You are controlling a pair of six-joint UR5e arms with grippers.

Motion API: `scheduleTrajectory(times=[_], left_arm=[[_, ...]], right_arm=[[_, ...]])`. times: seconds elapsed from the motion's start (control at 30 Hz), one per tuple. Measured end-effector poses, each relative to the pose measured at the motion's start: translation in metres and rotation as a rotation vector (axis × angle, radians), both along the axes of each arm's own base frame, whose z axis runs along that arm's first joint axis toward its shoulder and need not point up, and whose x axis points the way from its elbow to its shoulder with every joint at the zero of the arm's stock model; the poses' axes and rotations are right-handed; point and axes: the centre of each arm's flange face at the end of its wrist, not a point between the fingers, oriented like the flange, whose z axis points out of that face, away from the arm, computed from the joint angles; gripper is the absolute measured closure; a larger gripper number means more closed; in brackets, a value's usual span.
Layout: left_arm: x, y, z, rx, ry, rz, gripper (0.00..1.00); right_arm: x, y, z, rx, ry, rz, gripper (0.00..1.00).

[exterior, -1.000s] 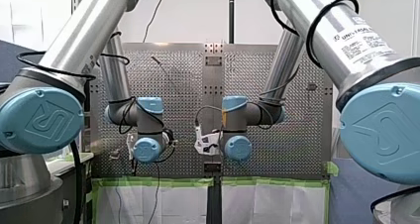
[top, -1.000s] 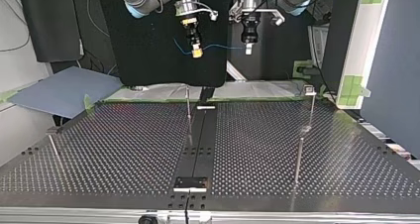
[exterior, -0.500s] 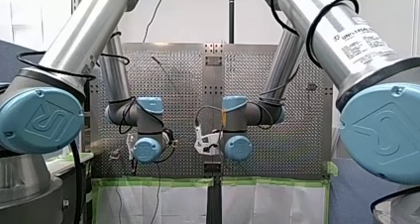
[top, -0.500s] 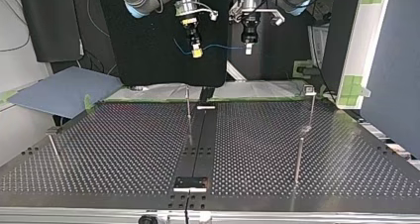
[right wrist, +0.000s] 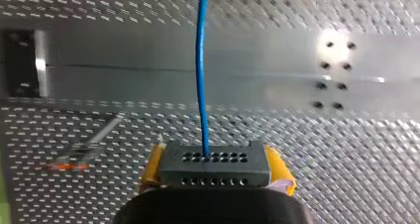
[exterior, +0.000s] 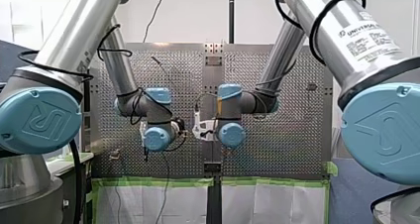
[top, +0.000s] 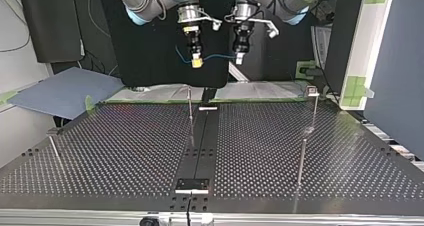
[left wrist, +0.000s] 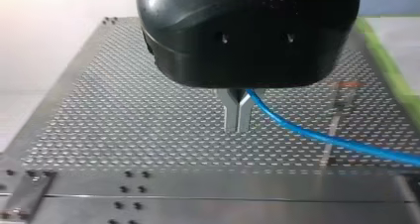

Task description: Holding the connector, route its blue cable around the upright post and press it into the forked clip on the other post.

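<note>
High above the perforated table, my right gripper [top: 197,62] with yellow pads [right wrist: 152,165] is shut on a dark grey connector [right wrist: 214,164]. The blue cable [right wrist: 200,75] leaves the connector's face and runs across to my left gripper [top: 239,59]. In the left wrist view the metal fingers [left wrist: 232,116] are pinched together on the blue cable [left wrist: 317,135], which trails off to one side. Between the two grippers the cable [top: 215,56] hangs in a shallow curve. A thin upright post [top: 190,111] stands below them at the table's middle. Another post [top: 314,108] with a small head stands at the top view's right.
A third post [top: 301,158] stands nearer the camera at the top view's right, and a leaning one [top: 55,148] at its left. A dark strip [top: 200,146] runs down the table's middle. In the front view both wrists [exterior: 157,137] [exterior: 230,134] hide their grippers.
Both grippers have moved closer to each other and slightly lower in the top view. The cable span between them is shorter and sags more.
</note>
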Motion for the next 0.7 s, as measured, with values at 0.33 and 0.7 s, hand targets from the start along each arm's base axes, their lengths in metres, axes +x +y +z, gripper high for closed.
scheduleTrajectory(times=[0.33, 0.7], left_arm=[[0.03, -0.007, 0.054, -0.063, -0.061, 0.055, 1.0], [0.057, 0.004, 0.107, -0.146, -0.11, 0.152, 1.0]], right_arm=[[-0.003, -0.028, 0.064, -0.011, -0.09, -0.082, 1.0], [-0.002, -0.038, 0.12, -0.041, -0.109, -0.028, 1.0]])
